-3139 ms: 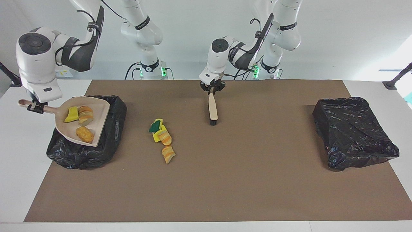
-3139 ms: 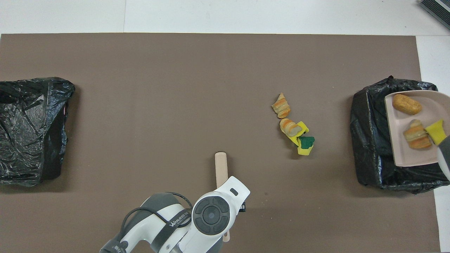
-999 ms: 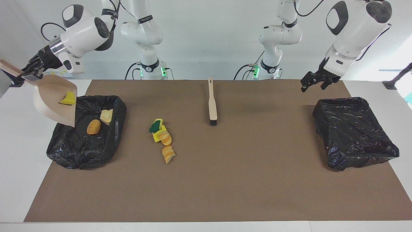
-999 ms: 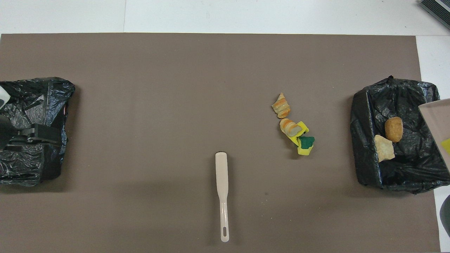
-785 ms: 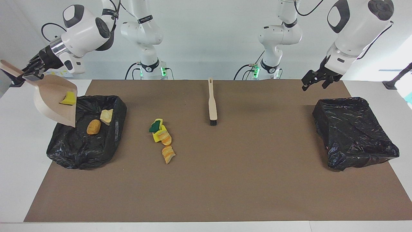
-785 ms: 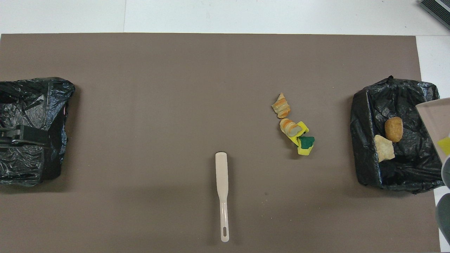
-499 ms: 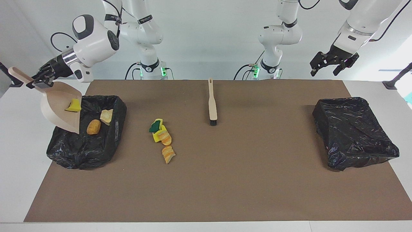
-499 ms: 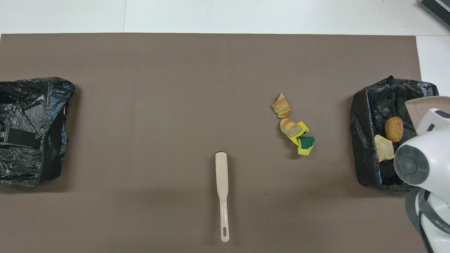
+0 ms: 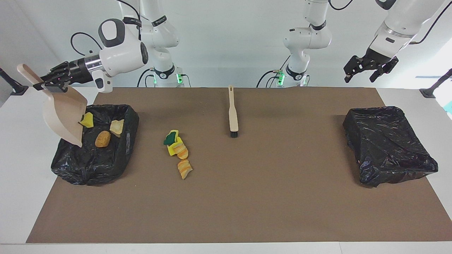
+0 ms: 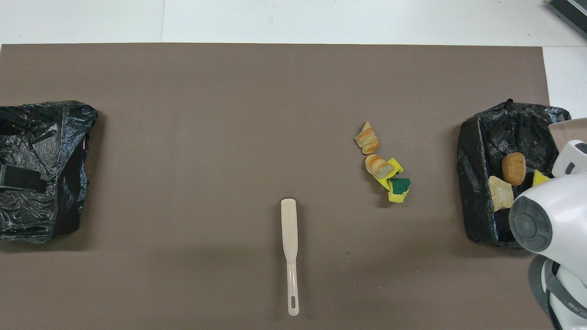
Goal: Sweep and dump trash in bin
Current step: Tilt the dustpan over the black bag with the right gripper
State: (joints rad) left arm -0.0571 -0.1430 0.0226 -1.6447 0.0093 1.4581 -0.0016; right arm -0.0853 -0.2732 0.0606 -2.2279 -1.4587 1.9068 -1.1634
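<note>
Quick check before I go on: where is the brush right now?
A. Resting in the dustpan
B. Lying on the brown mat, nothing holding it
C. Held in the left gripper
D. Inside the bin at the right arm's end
B: the brush lies flat on the brown mat, with the open left gripper raised well away and the right gripper shut on the dustpan.

Arm shells: you have two glossy white arms (image 9: pixel 122 47) of rounded segments, with grey round joint caps.
Wrists: above the fingers each white shell gives way to a dark section; the right arm's has a silver ring.
Fingers: you'll see black fingers (image 9: pixel 353 67) on black linkage hands, both arms alike.
Cables: black cables loop along the upper links, well back from the fingers.
Bases: green lights glow at both bases (image 9: pixel 166 78), with black bands around the links above.
Markings: small dark lettering on a grey band; you cannot read it.
</note>
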